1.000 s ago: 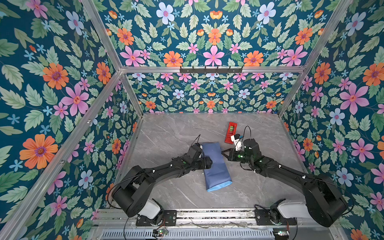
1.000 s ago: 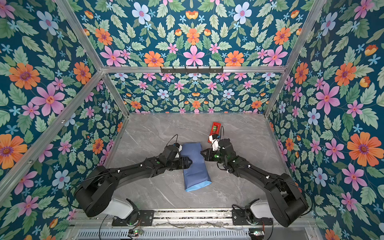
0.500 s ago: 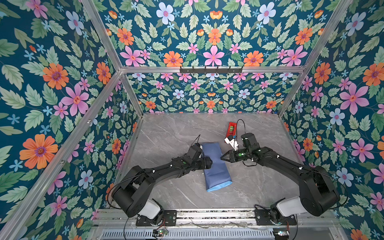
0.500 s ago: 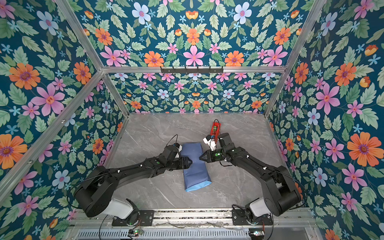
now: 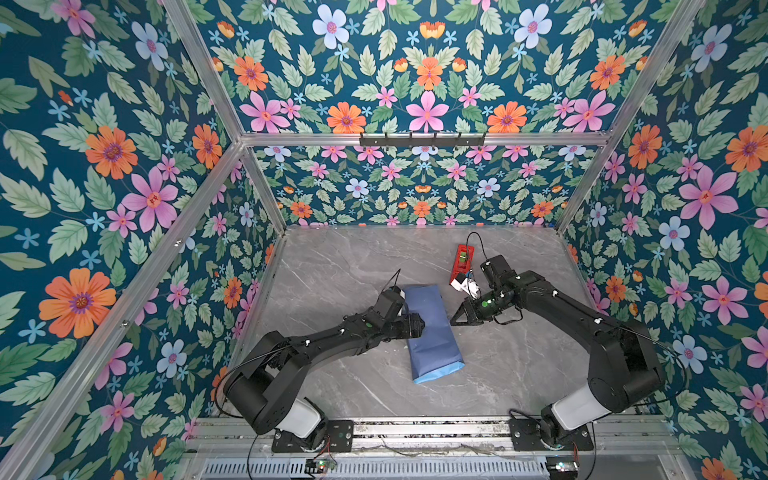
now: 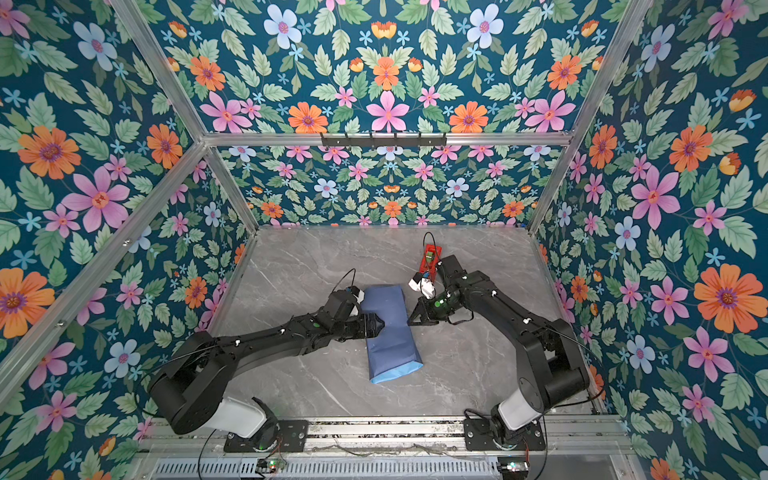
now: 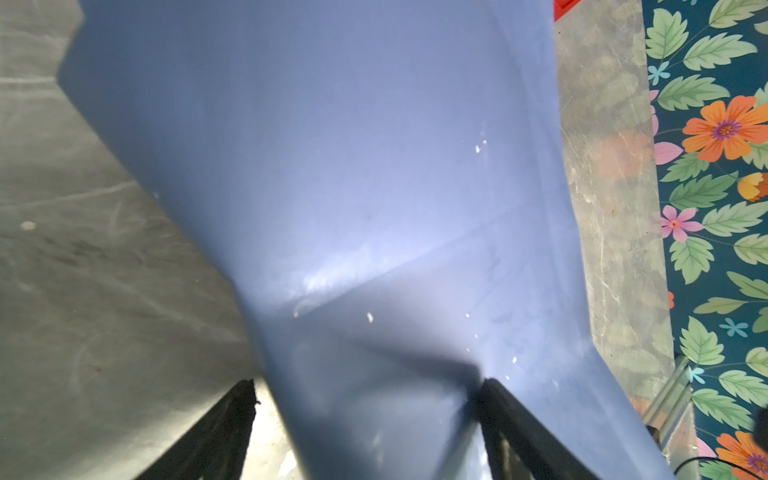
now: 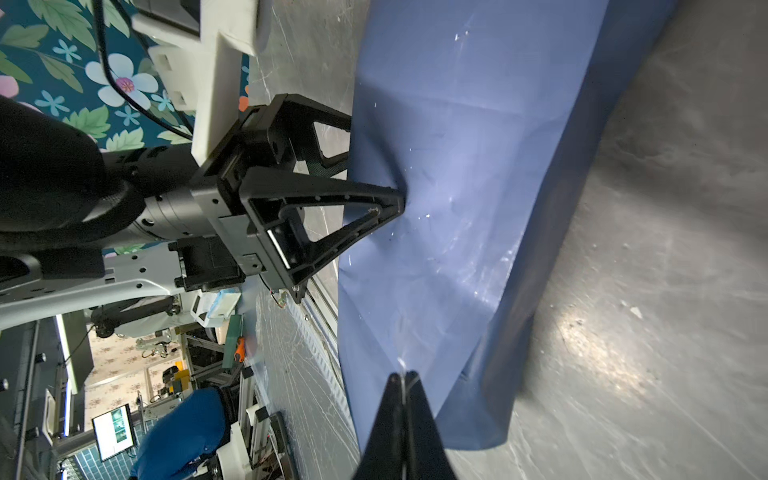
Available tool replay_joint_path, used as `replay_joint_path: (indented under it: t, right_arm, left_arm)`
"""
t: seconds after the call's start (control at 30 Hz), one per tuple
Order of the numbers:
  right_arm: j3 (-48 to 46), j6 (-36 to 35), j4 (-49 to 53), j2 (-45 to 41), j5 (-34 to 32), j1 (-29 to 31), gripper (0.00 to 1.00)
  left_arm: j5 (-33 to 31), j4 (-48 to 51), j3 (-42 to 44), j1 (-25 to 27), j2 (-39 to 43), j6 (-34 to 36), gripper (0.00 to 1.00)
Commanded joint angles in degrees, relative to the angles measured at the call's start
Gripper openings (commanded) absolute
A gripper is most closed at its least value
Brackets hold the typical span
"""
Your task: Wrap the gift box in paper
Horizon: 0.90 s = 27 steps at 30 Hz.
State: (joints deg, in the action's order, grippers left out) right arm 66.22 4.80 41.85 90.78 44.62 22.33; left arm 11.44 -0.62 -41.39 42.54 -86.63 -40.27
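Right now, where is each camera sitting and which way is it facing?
Top views: high over the front rail, looking down at the table; left arm and right arm show, left gripper and right gripper at the paper.
Left wrist: on the left arm, looking down along its open fingers at the paper.
Right wrist: on the right arm, looking past its shut fingertips across the paper to the left gripper.
Shared: every view shows the paper.

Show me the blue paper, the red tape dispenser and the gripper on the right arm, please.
paper [image 5: 436, 340]: in a top view, on its dark blue upper face.
red tape dispenser [image 5: 462, 259]: in a top view, on its red body.
right gripper [image 5: 454, 322]: in a top view, at its closed fingertips.
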Motion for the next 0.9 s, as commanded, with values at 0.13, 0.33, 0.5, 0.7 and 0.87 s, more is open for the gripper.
replay_joint_path:
  t: [0.13, 0.33, 0.5, 0.7, 0.87]
  right_arm:
    - [10.0, -13.8, 15.4, 5.8, -10.2, 2.2, 0.00]
    - [16.3, -17.3, 21.9, 10.7, -18.4, 4.7, 0.00]
    - [19.4, -18.8, 25.0, 13.0, -18.8, 5.0, 0.00]
    - [23.9, -21.8, 29.6, 17.0, -17.6, 5.6, 0.00]
    - [27.3, -23.2, 31.4, 19.6, -16.9, 5.7, 0.00]
  left_arm:
    - [-4.8, 11.0, 0.5, 0.1, -1.7, 1.9, 0.85]
    - [-4.8, 11.1, 0.2, 0.1, -1.7, 2.1, 0.85]
    - [-4.7, 11.1, -0.1, 0.1, -1.9, 2.2, 0.85]
    - [-4.6, 11.0, -0.2, 0.1, -2.1, 2.2, 0.85]
    - [-4.7, 10.9, -0.2, 0.1, -2.2, 2.1, 0.85]
